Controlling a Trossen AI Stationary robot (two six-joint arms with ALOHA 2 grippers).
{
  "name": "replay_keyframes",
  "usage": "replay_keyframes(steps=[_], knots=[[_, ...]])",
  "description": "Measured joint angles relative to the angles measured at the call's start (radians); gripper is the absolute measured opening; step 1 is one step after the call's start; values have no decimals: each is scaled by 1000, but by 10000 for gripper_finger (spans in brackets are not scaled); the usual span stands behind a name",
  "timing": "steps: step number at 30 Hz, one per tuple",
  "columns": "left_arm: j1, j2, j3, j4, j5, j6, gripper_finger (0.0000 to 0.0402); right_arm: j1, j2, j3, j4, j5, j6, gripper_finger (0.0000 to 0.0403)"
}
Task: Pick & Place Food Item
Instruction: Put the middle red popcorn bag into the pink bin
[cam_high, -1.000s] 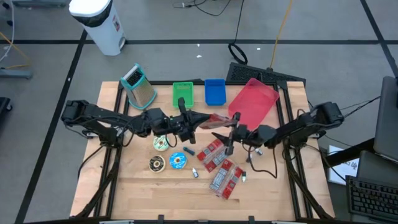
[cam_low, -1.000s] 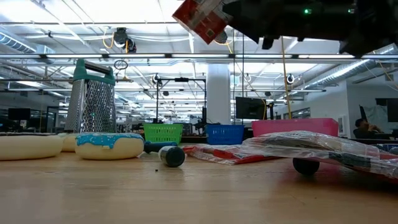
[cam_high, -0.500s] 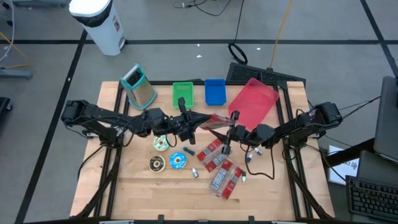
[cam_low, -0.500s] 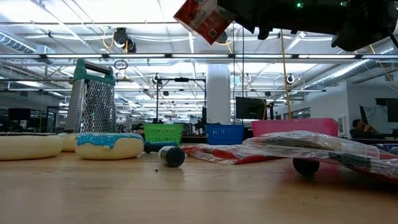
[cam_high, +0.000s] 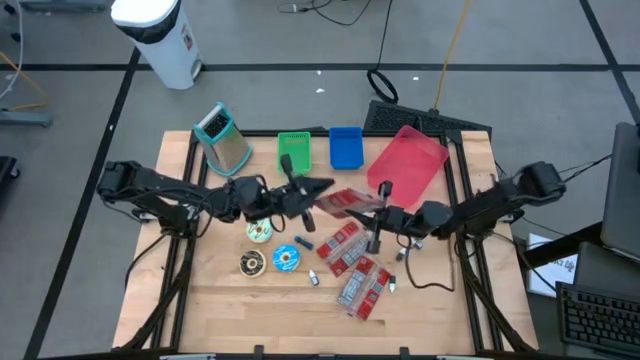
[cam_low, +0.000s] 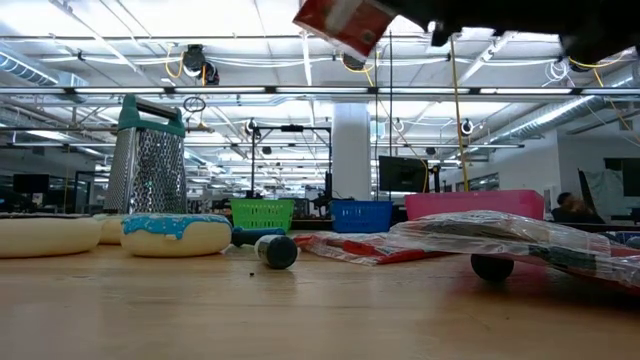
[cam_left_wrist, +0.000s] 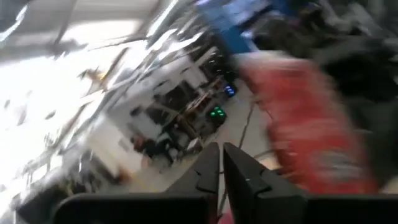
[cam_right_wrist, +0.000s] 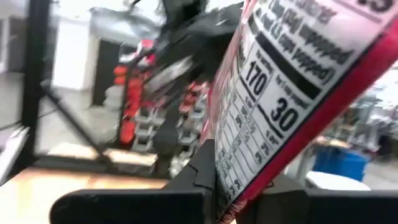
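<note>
The right gripper (cam_high: 372, 203) jaws pinch the red snack packet (cam_high: 345, 201) in mid-air.

A: High cam looks straight down on the whole table (cam_high: 420, 300); low cam sits at tabletop level, facing the room.
B: Wrist cams close-up. Both fixed views share the grater (cam_high: 224, 138).

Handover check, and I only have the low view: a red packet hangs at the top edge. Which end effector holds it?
Observer: The right end effector. Its wrist view shows the red packet clamped between its fingers.
Operator: Where is the left one?
Observer: In the high view, the left end effector sits right beside the packet's other end.
Operator: What lies on the table nearby?
Observer: More snack packets, flat on the table.
</note>
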Motion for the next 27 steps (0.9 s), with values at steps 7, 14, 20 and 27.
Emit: replay_keyframes(steps=[7, 14, 20, 27], knots=[[2, -62, 1, -78, 50, -286, 122, 45, -241, -18, -368, -101, 155, 9], [40, -51, 1, -139, 395, -467, 199, 76, -388, -18, -485, -538, 303, 10], [106, -49, 1, -126, 771, -729, 224, 78, -396, -18, -506, -719, 304, 10], [124, -50, 1, -135, 991, -835, 218, 77, -390, -18, -481, -737, 248, 10]])
